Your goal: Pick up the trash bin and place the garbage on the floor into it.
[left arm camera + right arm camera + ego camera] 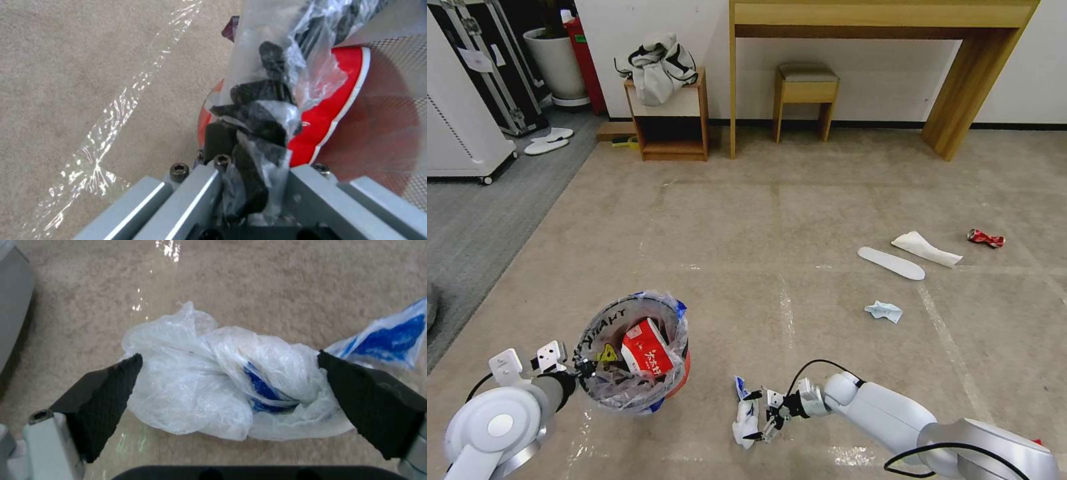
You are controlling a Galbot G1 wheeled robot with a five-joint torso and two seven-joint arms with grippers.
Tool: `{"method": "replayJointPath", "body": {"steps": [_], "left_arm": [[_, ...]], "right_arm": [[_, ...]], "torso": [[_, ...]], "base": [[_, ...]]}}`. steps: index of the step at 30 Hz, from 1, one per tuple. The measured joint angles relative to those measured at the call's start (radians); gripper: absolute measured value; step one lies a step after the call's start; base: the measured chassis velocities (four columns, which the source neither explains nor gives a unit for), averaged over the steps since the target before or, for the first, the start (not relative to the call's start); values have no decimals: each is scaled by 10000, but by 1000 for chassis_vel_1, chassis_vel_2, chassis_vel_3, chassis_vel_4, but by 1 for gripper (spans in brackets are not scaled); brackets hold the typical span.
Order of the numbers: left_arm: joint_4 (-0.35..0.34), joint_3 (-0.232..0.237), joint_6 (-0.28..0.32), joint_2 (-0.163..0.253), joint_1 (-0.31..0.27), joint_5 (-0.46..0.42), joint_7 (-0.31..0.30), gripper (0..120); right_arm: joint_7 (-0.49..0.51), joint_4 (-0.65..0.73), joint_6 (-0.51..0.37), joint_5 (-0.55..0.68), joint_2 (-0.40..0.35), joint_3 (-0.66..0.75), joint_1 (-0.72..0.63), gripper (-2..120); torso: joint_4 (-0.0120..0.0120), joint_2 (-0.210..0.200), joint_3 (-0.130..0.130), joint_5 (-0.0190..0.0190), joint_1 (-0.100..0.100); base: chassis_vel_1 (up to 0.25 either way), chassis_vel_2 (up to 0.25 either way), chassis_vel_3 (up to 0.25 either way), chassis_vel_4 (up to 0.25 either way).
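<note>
The small round red trash bin point(639, 360), lined with a clear plastic bag carrying black print and blue handles, sits at about seven o'clock in the head view, its bag held at the rim by the left gripper point(582, 369). In the left wrist view that gripper's dark fingers point(249, 100) are pressed together at the bin's bagged rim, pinching only the bag's plastic. Inside the bin lies a red-and-white carton point(646, 348), so at least one piece is already collected.

At six o'clock, just right of the bin, the right gripper point(758, 415) is low over the beige short-pile carpet floor point(800, 220). Its jaws are spread wide on either side of a crumpled white-and-blue plastic wrapper point(222, 390), the black pads point(111, 390) flanking it without yet squeezing; a loose blue-printed flap point(391, 336) lies beside one pad. By my reading, this wrapper is the piece now being taken and is not yet gripped.

Further out, towards three o'clock, several items are left on the floor: a small white-blue crumpled wrapper point(884, 311), a flat white slipper point(891, 263), a white tissue point(926, 249) just beyond it, and a crushed red drink can point(986, 238) farthest right. I judge the task under way but well short of done, with roughly five pieces left including the one between the jaws.

At twelve o'clock stand a wooden desk point(880, 20) and small stool point(806, 93).
</note>
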Motion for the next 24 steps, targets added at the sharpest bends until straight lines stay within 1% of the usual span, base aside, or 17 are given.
{"method": "replayJointPath", "body": {"steps": [14,24], "left_arm": [[-155,-44,-14,27,135,191,106,0],[-289,-70,-25,40,219,264,164,0]], "right_arm": [[50,-360,-14,105,136,39,96,100],[71,-416,-13,169,85,47,160,99]], "torso": [[0,0,0,-2,0],[0,0,0,-1,0]], "base": [[0,0,0,0],[0,0,0,0]]}}
